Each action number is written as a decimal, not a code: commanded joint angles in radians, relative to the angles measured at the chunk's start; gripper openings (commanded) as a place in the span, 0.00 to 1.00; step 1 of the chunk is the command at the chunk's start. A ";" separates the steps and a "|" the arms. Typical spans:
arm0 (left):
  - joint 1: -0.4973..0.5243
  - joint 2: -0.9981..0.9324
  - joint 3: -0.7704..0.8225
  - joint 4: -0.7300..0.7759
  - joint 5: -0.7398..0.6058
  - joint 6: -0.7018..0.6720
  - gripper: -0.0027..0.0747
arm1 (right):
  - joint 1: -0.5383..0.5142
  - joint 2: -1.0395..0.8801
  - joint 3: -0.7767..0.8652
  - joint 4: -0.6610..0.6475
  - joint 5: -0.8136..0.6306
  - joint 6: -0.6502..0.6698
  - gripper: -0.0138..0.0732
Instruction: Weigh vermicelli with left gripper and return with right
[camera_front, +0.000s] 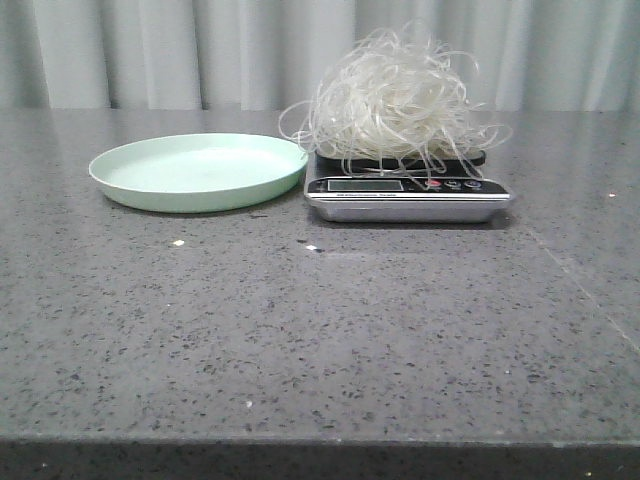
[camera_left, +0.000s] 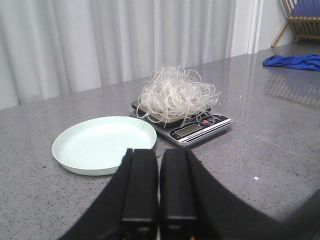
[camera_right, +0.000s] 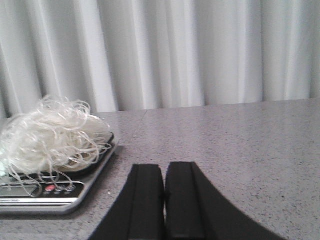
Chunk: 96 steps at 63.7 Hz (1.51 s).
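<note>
The vermicelli (camera_front: 395, 98), a fluffy nest of thin white strands, rests on the black platform of the silver scale (camera_front: 408, 194). The pale green plate (camera_front: 198, 170) stands empty to the scale's left. In the left wrist view my left gripper (camera_left: 159, 155) is shut and empty, well short of the plate (camera_left: 102, 144), the vermicelli (camera_left: 175, 95) and the scale (camera_left: 197, 131). In the right wrist view my right gripper (camera_right: 164, 172) is shut and empty, to the right of the scale (camera_right: 45, 197) and the vermicelli (camera_right: 52, 135). Neither gripper shows in the front view.
The grey speckled table (camera_front: 320, 330) ends at a front edge and backs onto white curtains (camera_front: 150, 50). In the left wrist view a blue cloth (camera_left: 292, 61) lies far off on the table, near a wooden rack (camera_left: 300, 20).
</note>
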 joint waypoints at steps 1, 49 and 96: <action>0.001 0.012 -0.025 -0.011 -0.092 0.001 0.20 | -0.003 0.109 -0.137 0.015 0.019 0.005 0.37; 0.001 0.012 0.006 -0.011 -0.149 0.001 0.20 | 0.203 0.806 -0.783 0.040 0.242 -0.057 0.54; 0.001 0.012 0.006 -0.011 -0.149 -0.001 0.20 | 0.383 1.648 -1.507 0.016 0.787 -0.083 0.86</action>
